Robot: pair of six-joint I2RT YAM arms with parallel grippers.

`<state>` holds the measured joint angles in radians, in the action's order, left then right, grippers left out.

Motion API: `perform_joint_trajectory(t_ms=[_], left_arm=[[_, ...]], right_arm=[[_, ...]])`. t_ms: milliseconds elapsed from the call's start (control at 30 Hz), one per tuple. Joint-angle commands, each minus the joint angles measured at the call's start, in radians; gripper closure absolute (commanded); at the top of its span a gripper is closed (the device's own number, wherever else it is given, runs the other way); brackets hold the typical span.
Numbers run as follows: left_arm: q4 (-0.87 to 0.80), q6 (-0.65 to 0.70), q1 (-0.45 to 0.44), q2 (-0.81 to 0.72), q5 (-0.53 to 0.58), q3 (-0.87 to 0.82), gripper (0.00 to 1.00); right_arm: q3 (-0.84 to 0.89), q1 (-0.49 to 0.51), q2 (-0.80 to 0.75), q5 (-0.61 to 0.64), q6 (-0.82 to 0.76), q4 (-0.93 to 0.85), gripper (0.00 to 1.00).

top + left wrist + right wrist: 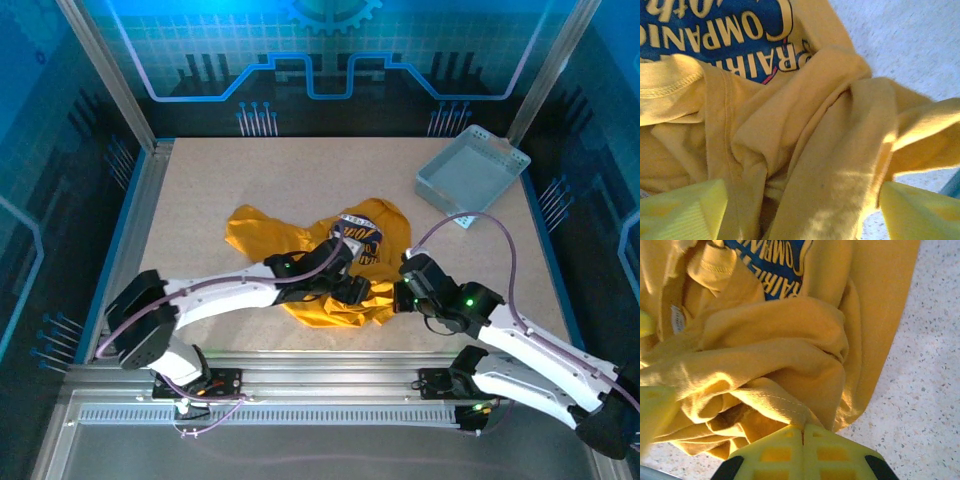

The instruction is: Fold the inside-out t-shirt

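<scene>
The inside-out t-shirt (262,232) lies crumpled mid-table, mustard yellow, its navy print (362,240) with lettering facing up at the right side. My left gripper (352,288) is over the shirt's near folds. In the left wrist view its fingers (685,212) stand wide apart and open, with a thick fold of the t-shirt (810,150) lying loose between them. My right gripper (403,288) is at the shirt's near right edge. In the right wrist view the right gripper (803,432) is shut, pinching a stitched hem of the t-shirt (775,335).
A pale blue-grey perforated basket (472,170) sits at the far right corner of the table. Bare speckled tabletop (250,170) lies behind and to the left of the shirt. Metal frame rails run along the table's edges.
</scene>
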<state>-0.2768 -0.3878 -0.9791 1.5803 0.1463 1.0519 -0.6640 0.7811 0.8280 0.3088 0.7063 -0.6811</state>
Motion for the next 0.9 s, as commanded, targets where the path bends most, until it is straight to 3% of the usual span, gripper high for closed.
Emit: perform_joint_trajectory(t_ms=[0, 100, 167, 200, 300, 533, 667, 767, 867], left_arm=[[-0.067, 0.035, -0.004, 0.072, 0.019, 0.076, 0.34], [-0.043, -0.015, 0.040, 0.095, -0.009, 0.071, 0.77], [0.007, -0.074, 0.104, 0.076, -0.091, 0.024, 0.95], [0.051, -0.095, 0.129, 0.055, -0.135, -0.009, 0.99], [0.191, -0.146, 0.185, -0.021, -0.238, -0.113, 0.99], [0.277, -0.191, 0.241, -0.063, -0.333, -0.172, 1.00], [0.272, -0.201, 0.240, -0.054, -0.332, -0.170, 1.00], [0.275, -0.213, 0.240, -0.042, -0.328, -0.175, 1.00], [0.286, -0.224, 0.240, -0.033, -0.323, -0.181, 1.00]], right_arm=[[-0.037, -0.003, -0.029, 0.004, -0.025, -0.016, 1.00], [-0.034, -0.008, -0.024, 0.048, -0.036, -0.030, 1.00], [-0.025, -0.035, 0.009, 0.057, -0.046, -0.026, 1.00], [-0.021, -0.050, 0.026, 0.052, -0.055, -0.011, 1.00], [-0.029, -0.124, 0.114, 0.025, -0.096, 0.084, 1.00], [-0.206, -0.290, 0.434, -0.016, -0.212, 0.243, 0.92], [-0.333, -0.331, 0.551, 0.024, -0.232, 0.154, 0.67], [-0.334, -0.282, 0.474, 0.056, -0.255, 0.109, 0.44], [-0.326, -0.213, 0.377, 0.033, -0.223, 0.023, 0.35]])
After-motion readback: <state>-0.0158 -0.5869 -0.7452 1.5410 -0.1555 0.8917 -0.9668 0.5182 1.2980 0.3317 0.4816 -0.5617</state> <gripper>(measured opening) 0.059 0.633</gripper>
